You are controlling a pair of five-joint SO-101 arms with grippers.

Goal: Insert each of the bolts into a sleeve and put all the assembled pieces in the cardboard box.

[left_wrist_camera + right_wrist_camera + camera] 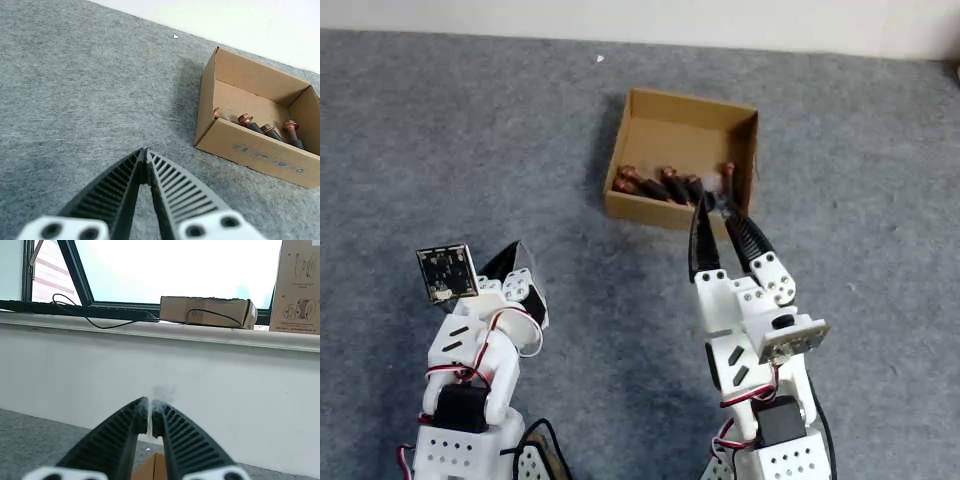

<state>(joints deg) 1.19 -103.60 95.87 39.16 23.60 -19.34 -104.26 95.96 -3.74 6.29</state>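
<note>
Left gripper [145,152] pressed together above carpet [75,75], well apart from box [250,150] | right gripper [716,204] at box's near wall, shut on nothing, nearer arm | sleeved bolts [665,186] rowed inside along that wall

Matt cardboard box [642,209], fuzzy felt table [470,130]

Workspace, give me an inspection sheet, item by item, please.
Surface: grey carpet.
Job's things: cardboard box holding several assembled pieces in a row.
Clutter: small white speck.
End effectors: left end effector shut, over bare carpet; right end effector above the box's near wall.
Cables: wires at the arm bases; cord on the sill.
Surroundings: white wall, window, carton on the sill.
</note>
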